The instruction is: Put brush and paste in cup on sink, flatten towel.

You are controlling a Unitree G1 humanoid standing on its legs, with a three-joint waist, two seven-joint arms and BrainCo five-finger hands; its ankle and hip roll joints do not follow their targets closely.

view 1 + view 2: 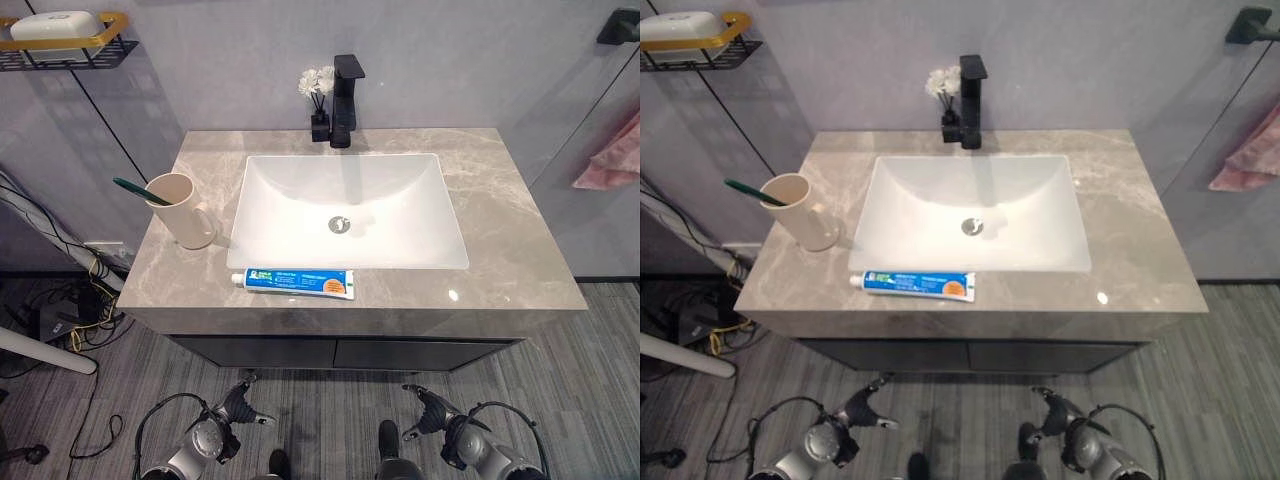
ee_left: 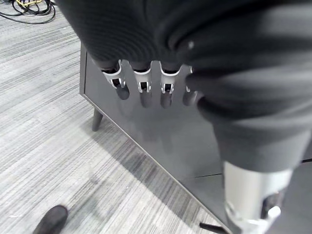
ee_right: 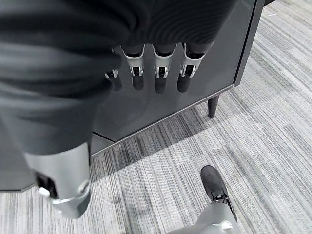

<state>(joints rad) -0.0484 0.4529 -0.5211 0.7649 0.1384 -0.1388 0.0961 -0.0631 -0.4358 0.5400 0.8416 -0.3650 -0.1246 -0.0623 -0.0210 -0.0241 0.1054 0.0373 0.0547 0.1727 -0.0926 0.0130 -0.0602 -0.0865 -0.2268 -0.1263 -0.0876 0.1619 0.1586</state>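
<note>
You're hanging both hands low, fingers relaxed and gripping nothing; the toothpaste (image 1: 292, 282) is lying crosswise along the bench (image 1: 500, 230) front edge, nearer your left hand (image 1: 245, 409) than your right hand (image 1: 432, 412).

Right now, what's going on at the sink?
Nothing is being handled. The left hand and right hand hang low in front of the cabinet, fingers relaxed and empty. The toothbrush already stands in the cup left of the basin. The toothpaste lies flat on the counter's front edge. A pink towel hangs at the right wall.
</note>
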